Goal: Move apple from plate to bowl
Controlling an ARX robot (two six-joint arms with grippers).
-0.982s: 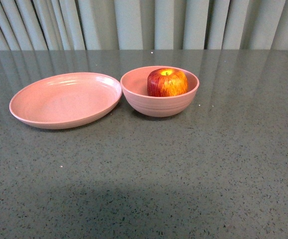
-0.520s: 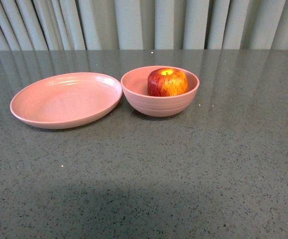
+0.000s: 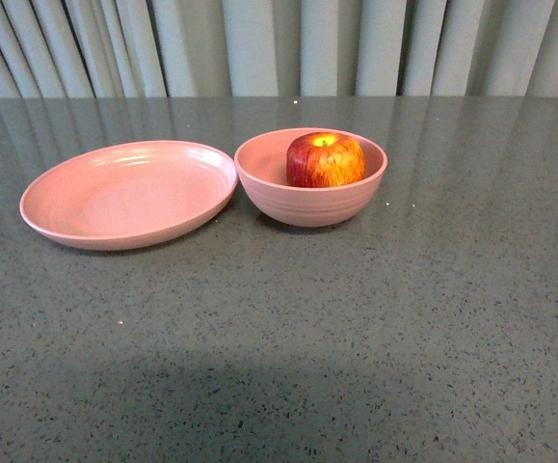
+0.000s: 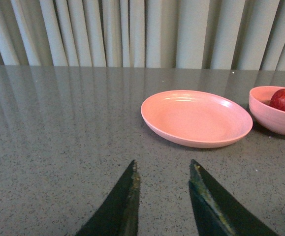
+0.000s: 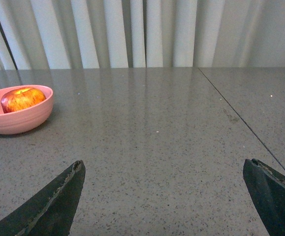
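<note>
While neither arm appears in the front view, the apple (image 3: 325, 161) sits upright inside the bowl (image 3: 310, 203), stem dimple up, its yellow-green crown rising just above the rim. The bowl stands on the grey speckled table (image 3: 356, 318), immediately right of the plate (image 3: 129, 193); their rims are very close, and contact cannot be confirmed. The plate carries nothing. Pleated curtains (image 3: 279, 46) hang behind the table's far edge. In the left wrist view, the left gripper (image 4: 163, 169) hovers low over the table, well short of the plate, its dark fingers parted by a narrow gap and holding nothing. In the right wrist view, the right gripper (image 5: 164, 169) is spread wide, empty, with the bowl and apple off to one side, well apart from its fingers (image 5: 48, 206).
</note>
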